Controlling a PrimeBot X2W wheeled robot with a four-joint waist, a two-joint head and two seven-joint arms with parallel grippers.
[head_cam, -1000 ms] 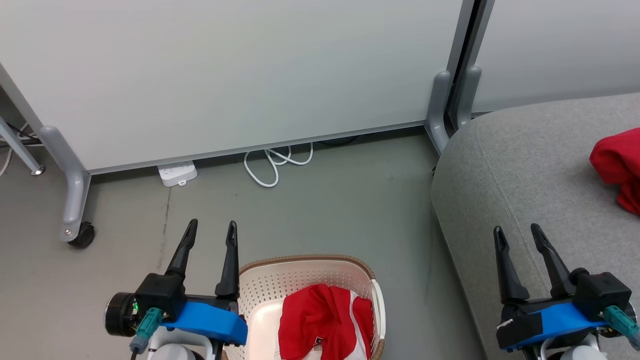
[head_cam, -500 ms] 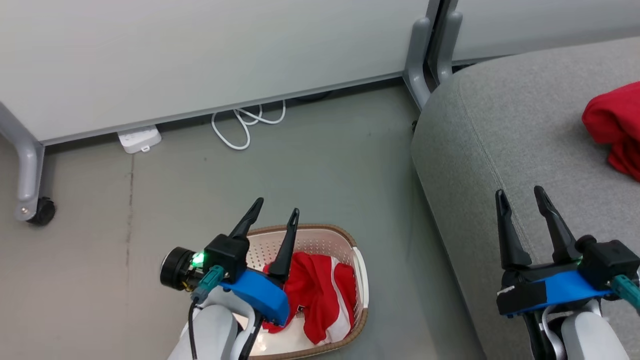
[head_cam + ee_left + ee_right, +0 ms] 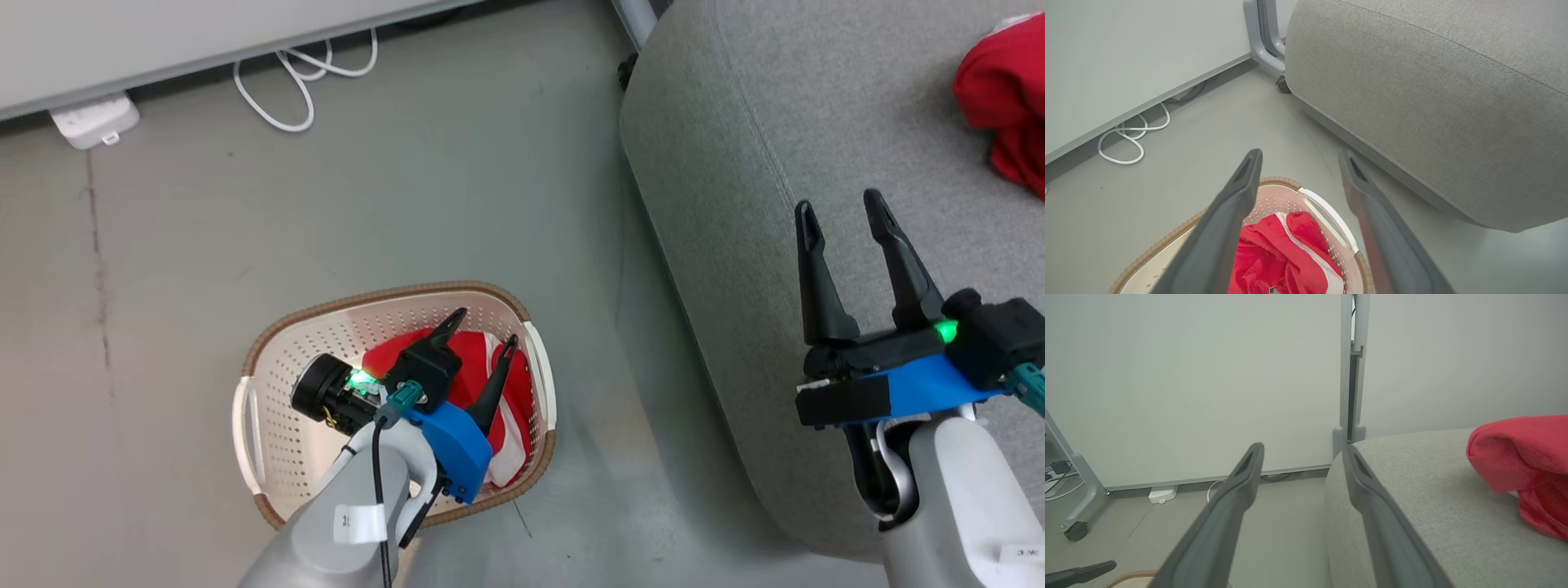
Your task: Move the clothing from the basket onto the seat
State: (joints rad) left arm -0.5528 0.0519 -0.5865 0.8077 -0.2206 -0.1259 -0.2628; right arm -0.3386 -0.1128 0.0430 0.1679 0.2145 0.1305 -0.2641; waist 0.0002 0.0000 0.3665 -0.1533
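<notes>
Floor is smooth grey-green and slightly glossy, with a thin dark crack line running down its left part in the head view. A pale partition panel closes the far side, raised off the floor on grey legs. The leg at the far left of the right wrist view ends in a black caster. Two grey posts stand where the panels join, just beside the seat's far corner. A white power strip and a looped white cable lie on the floor at the panel's foot. Seat is a big grey fabric block with a rounded corner and a stitched seam along the top near the edge. It takes up the right side of the head view, with a small dark wheel under its far corner. Basket stands on the floor left of the seat, near it but not touching, with cream perforated walls, a brown rim and white handles. Red garment with a white stripe lies bunched inside the basket, toward the seat side. Second red garment lies heaped on the seat top at far right. Left gripper is still above the basket, on its way down, fingers spread apart, tips over the red garment and nothing between them. It doesn't touch the fabric yet. Right gripper hovers over the seat's near-left part, fingers spread and empty, well apart from the second red garment.
</notes>
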